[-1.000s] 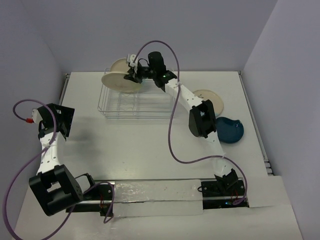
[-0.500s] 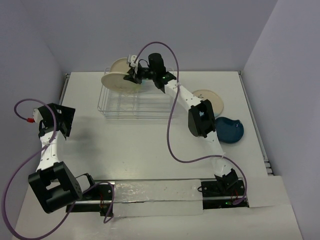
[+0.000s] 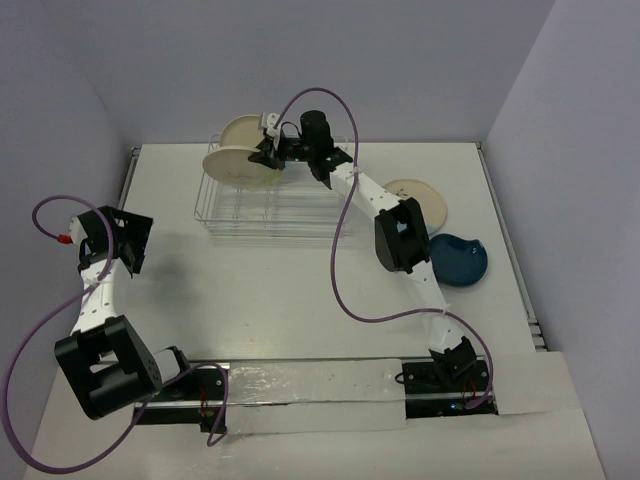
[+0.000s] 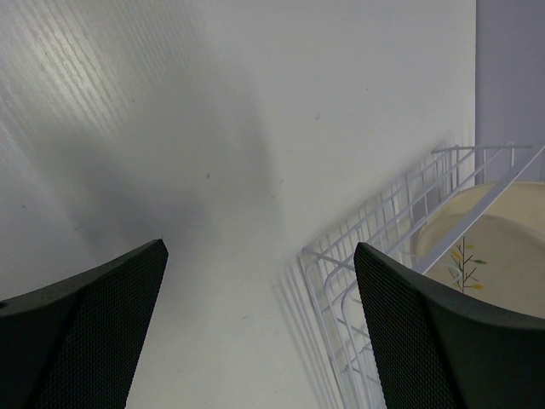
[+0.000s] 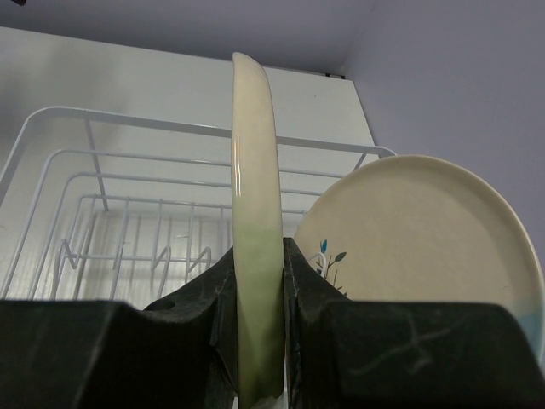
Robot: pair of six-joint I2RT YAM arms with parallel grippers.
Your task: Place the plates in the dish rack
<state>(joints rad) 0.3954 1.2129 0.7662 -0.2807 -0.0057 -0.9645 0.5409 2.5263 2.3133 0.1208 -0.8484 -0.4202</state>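
Note:
My right gripper [image 3: 268, 153] is shut on the rim of the cream and pale green plate [image 3: 236, 164], holding it on edge over the back left of the dish rack [image 3: 262, 208]. In the right wrist view this plate [image 5: 255, 196] is edge-on between the pads, above the rack wires [image 5: 128, 213]. A cream plate with a sprig motif [image 5: 426, 239] stands upright in the rack just behind it [image 3: 240, 131]. Another cream plate [image 3: 421, 198] and the dark blue plate [image 3: 460, 260] lie on the table at the right. My left gripper [image 4: 260, 341] is open and empty, left of the rack [image 4: 375, 247].
The rack's front slots hold nothing. The walls stand close behind the rack and along the table's right side. The right arm's purple cable [image 3: 340, 260] loops over the table in front of the rack.
My right gripper has shifted slightly with the plate still held over the rack's back left. My left arm has drifted a little to the left.

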